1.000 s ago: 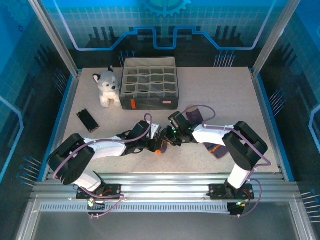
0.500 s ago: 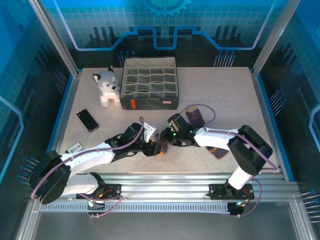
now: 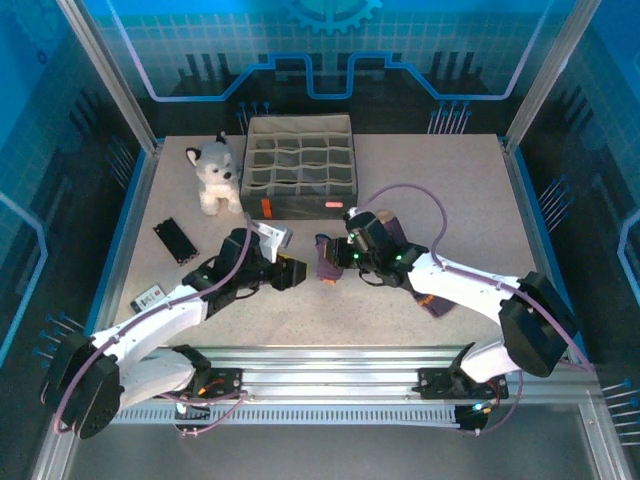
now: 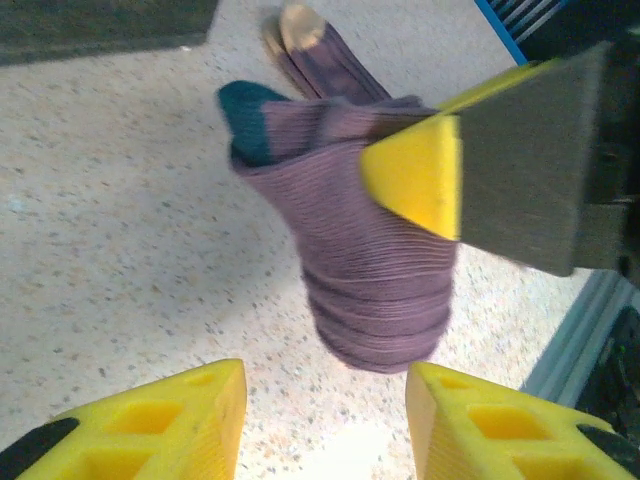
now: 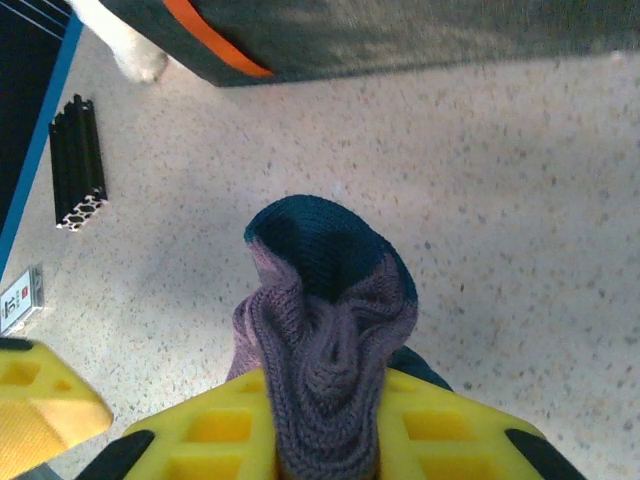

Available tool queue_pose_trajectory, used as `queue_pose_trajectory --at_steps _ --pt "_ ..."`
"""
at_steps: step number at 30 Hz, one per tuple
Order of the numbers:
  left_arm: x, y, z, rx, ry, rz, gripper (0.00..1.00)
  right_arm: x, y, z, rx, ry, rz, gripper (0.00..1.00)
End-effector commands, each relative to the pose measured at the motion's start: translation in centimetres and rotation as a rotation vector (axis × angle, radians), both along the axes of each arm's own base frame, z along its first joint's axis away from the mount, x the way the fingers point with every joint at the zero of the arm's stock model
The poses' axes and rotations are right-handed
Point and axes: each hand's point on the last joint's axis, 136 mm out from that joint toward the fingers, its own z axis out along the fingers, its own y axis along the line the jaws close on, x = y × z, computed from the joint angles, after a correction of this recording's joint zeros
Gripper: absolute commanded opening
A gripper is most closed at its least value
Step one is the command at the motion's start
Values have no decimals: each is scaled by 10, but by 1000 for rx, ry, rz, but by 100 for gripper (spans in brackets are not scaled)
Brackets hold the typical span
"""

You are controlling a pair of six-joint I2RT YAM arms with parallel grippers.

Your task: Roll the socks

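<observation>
The right gripper (image 5: 325, 425) is pinched on the navy sock (image 5: 322, 330), its yellow fingers (image 5: 215, 435) pressed against the knit on either side. The sock bunches up out of the jaws with the navy toe on top, near the table's (image 3: 440, 180) middle, just in front of the box (image 3: 300, 165). From the left wrist the same sock (image 4: 375, 280) hangs as a thick folded wad below one right finger (image 4: 415, 185); whether its lower end touches the table cannot be told. The orange cuff is hard to make out in the folds. The left gripper (image 4: 322, 400) sits just beside the sock, fingers (image 4: 190, 420) spread with only bare table between them, and their rear parts are cut off by the frame edge. The tan sock (image 3: 437, 303) lies mostly hidden under the right arm in the top view; its tan toe (image 4: 303, 28) peeks out behind the navy sock in the left wrist view, blurred. The husky (image 3: 215, 175) stands left of the box, apart from both socks. A black bar (image 3: 174, 240) and a small card (image 3: 150, 297) lie on the table's left side, the card's print too small to read.
</observation>
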Motion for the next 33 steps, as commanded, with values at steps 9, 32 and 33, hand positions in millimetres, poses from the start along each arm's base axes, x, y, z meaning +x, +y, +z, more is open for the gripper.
queue_pose_trajectory --at_steps 9,32,33 --pt "54 -9 27 -131 65 2 48 57 -8 67 39 -194 16 0" --pt "173 10 50 15 12 141 45 199 -2 114 -33 -483 20 0" --pt "178 9 50 17 15 143 45 206 0 115 -38 -503 24 0"
